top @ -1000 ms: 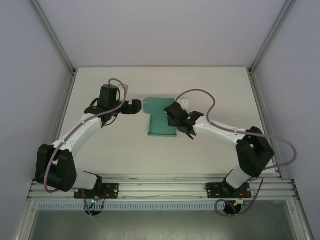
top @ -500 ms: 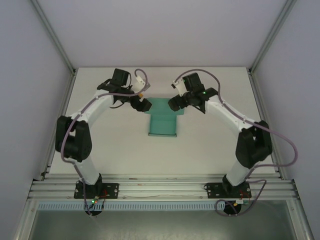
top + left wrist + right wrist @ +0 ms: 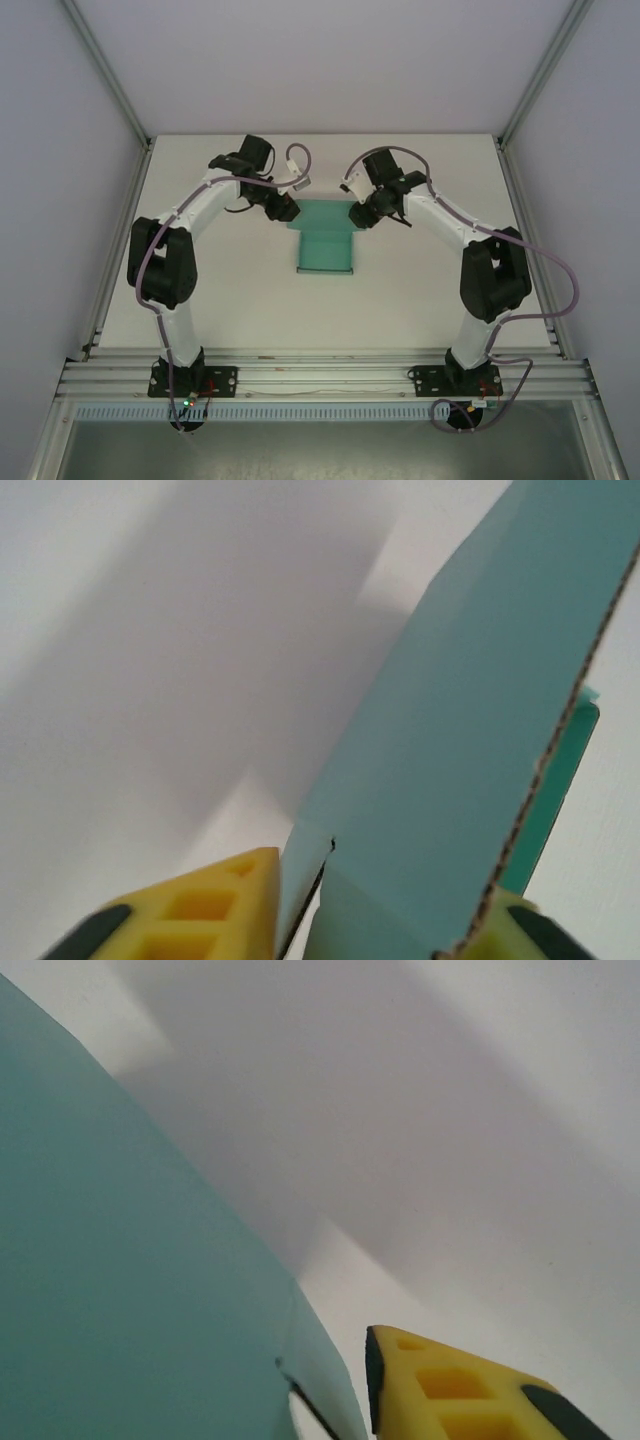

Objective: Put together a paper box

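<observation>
On the table (image 3: 220,290), the box (image 3: 325,245) lies centre frame. Left gripper (image 3: 289,211) straddles its upper-left corner; right gripper (image 3: 359,215) is at the upper-right, grip unclear.

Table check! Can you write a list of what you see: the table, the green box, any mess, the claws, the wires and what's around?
Surface: white table, plain and flat.
Job's things: teal paper box, mid-table, not yet folded shut.
Clutter: nothing seen.
Claws: left claw has yellow fingers on either side of a card flap; right claw is at the card's far right corner; can't tell whether either is pinching.
Cables: lilac cables loop along both arms, off the card.
Surroundings: pale walls, metal frame posts, rail at the near edge.
</observation>
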